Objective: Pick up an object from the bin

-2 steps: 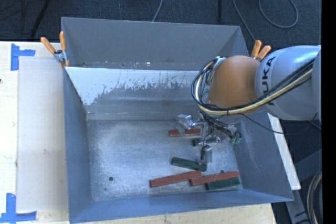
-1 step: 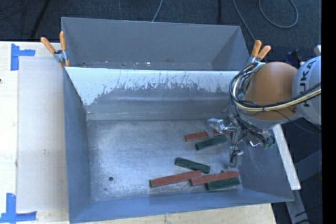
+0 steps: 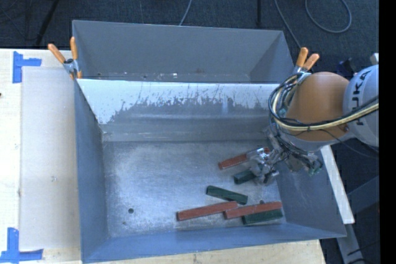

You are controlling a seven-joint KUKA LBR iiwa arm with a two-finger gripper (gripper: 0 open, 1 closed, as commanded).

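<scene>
My gripper (image 3: 265, 165) hangs low at the right side of the bin, under the arm's orange dome. Its metal fingertips sit right at a short brown-red bar (image 3: 232, 162) and a small dark green block (image 3: 244, 177), touching or nearly touching both. Nothing is clearly between the fingers, and their gap is hidden among the cables and metal. A dark green bar (image 3: 226, 194) lies a little nearer the front, just left of and below the gripper.
Along the bin's front lie a long brown-red bar (image 3: 199, 213), a second brown-red bar (image 3: 252, 209) and a dark green block (image 3: 263, 217) beside it. The right bin wall slopes up close to the gripper. The bin's left half is bare floor.
</scene>
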